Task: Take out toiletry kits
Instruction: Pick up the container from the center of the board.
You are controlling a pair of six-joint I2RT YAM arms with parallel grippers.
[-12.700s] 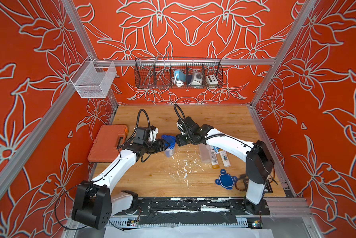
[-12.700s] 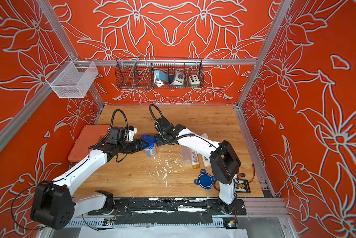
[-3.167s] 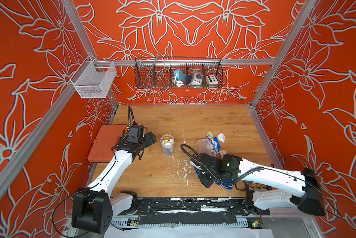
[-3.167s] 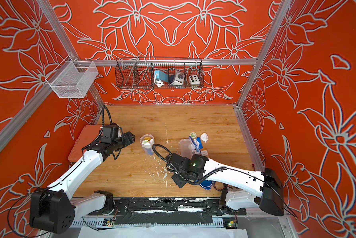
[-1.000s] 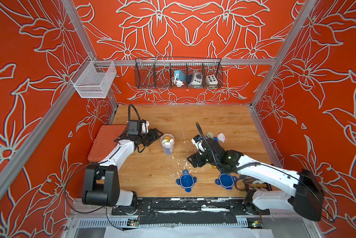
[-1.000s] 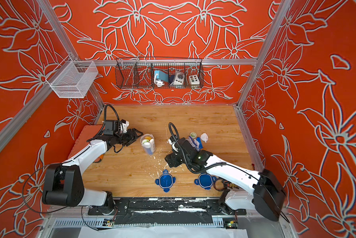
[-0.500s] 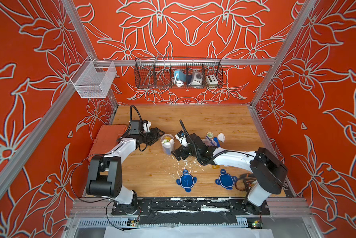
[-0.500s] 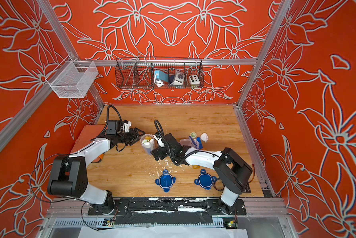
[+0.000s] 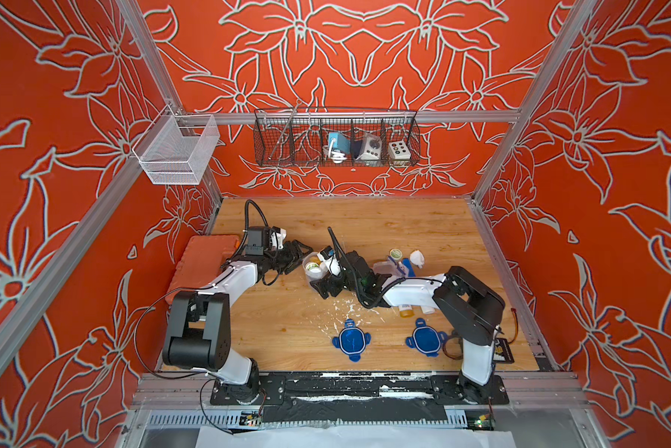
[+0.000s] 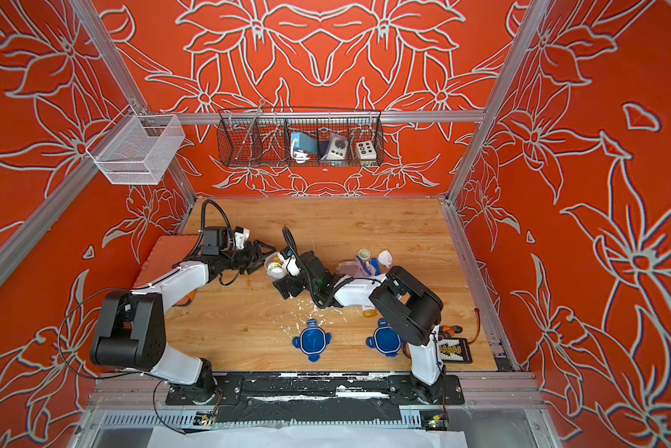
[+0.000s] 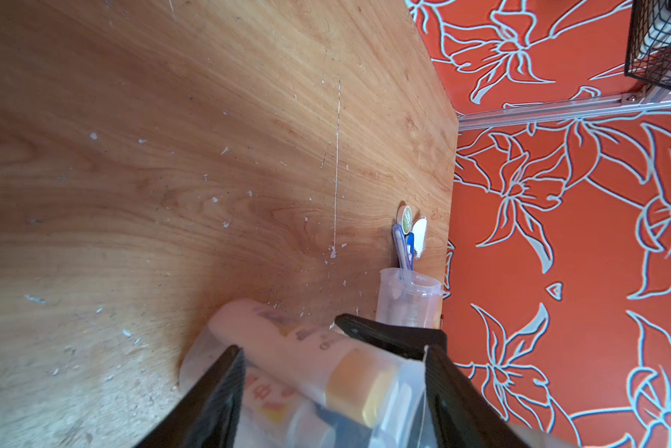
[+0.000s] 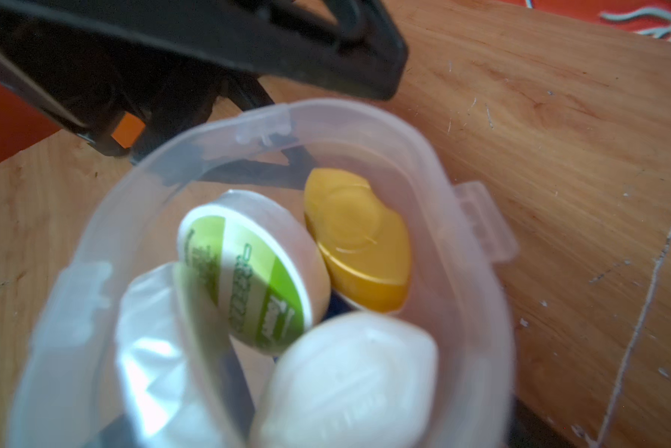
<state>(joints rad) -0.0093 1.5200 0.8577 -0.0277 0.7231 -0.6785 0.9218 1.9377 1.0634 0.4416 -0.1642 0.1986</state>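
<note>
Left claw open and empty, right claw [image 9: 298,256] unclear at one tub [image 9: 311,276] of two, two blue lids [image 9: 350,340]

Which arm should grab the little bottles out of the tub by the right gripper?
Probably the left. The right gripper may be busy clamping the tub, though that's unclear. The left gripper hangs beside the tub's open mouth, and the right one's camera looks straight in at the toiletries.
</note>
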